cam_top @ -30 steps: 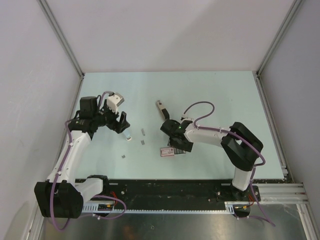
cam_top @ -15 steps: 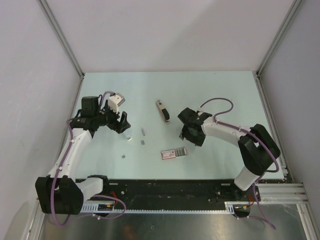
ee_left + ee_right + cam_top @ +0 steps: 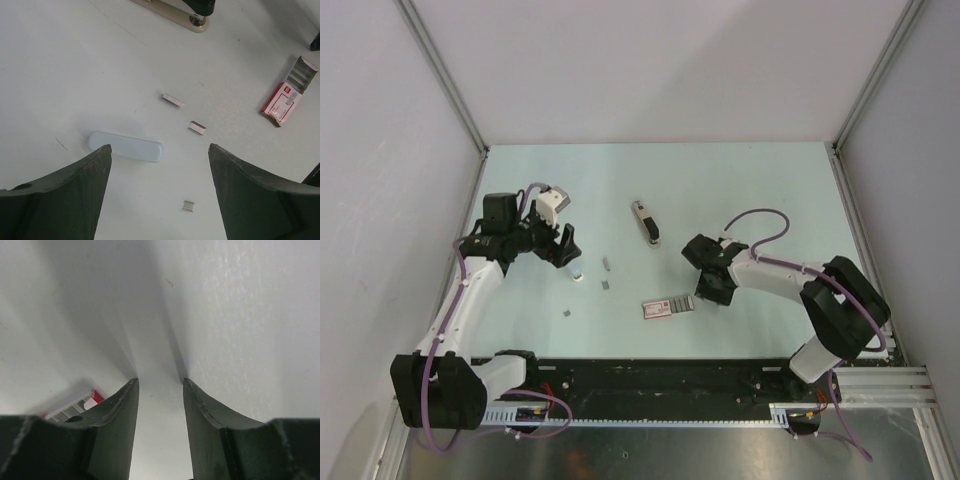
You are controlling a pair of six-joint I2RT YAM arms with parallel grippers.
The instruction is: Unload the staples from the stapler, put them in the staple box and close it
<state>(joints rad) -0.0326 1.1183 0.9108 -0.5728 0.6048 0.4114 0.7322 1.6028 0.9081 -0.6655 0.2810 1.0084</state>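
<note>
Small elongated stapler (image 3: 644, 222), pale beige body with black top, lies free on the pale worktop (image 3: 770, 190), in neither arm's grip; three tiny grey metal staples (image 3: 173, 100) lie loose between it and the left arm's fingers (image 3: 75, 200), spread wide and empty over a small white oblong bit (image 3: 126, 146). Right arm's fingers (image 3: 115, 420) slightly apart, empty, beside the flat pink-and-white box (image 3: 667, 305). Judged: unloading largely done, magazine contents unreadable; next move calls for reaching to the stapler to check it

top camera looks down; both close wrist views share the box (image 3: 282, 97).
</note>
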